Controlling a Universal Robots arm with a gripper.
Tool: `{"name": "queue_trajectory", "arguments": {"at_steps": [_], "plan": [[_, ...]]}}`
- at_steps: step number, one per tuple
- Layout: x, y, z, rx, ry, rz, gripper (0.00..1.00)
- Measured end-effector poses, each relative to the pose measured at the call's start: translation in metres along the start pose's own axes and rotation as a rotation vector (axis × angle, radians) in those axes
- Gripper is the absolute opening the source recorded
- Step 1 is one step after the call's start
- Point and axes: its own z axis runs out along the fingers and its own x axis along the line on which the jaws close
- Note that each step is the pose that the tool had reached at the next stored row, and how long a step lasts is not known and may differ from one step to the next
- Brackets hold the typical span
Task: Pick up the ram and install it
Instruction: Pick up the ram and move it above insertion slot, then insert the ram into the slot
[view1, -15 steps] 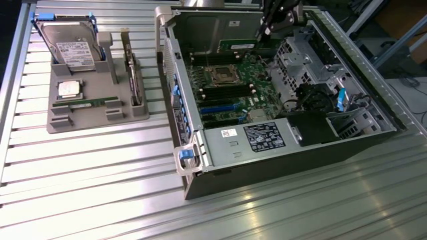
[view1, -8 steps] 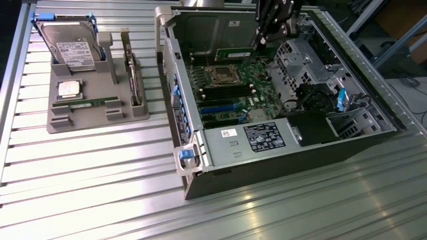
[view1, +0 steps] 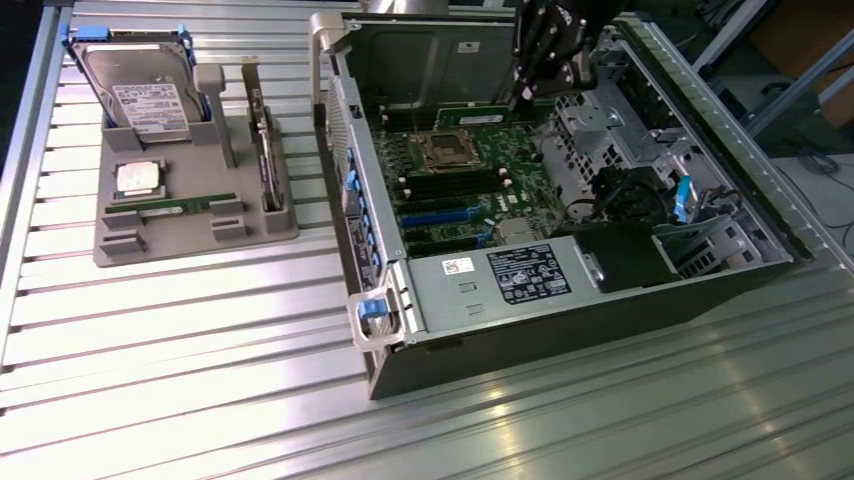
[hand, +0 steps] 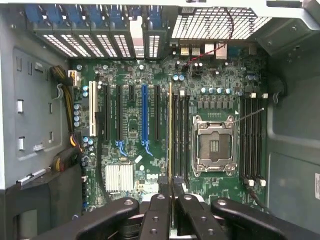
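Ram (hand: 170, 130) looked light, stiff and fragile, best pinched by its flat faces. The nearly closed gripper (hand: 170, 184) held it edge-on above the motherboard (hand: 210, 80), at the exterior view's one o'clock.

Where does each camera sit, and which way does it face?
Exterior view: off the arm, high up, looking down on the table and open computer case; the claw reaches into the case.
Wrist view: on the wrist, facing the motherboard; claw fingers grip the ram.
Both show the motherboard, processor socket, claw and ram.
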Motion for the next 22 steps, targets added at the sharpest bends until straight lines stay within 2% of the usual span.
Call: {"name": "queue_trajectory", "arguments": {"at_steps": [4,18,22], "plan": [[-0.008,-0.0001,0.0016,0.0,-0.0001,0.0,0.13],[-0.008,0.0,0.0025,0.0,-0.0002,0.0,0.13],[-0.007,-0.0006,0.0176,0.0,0.0,0.0,0.13]]}}
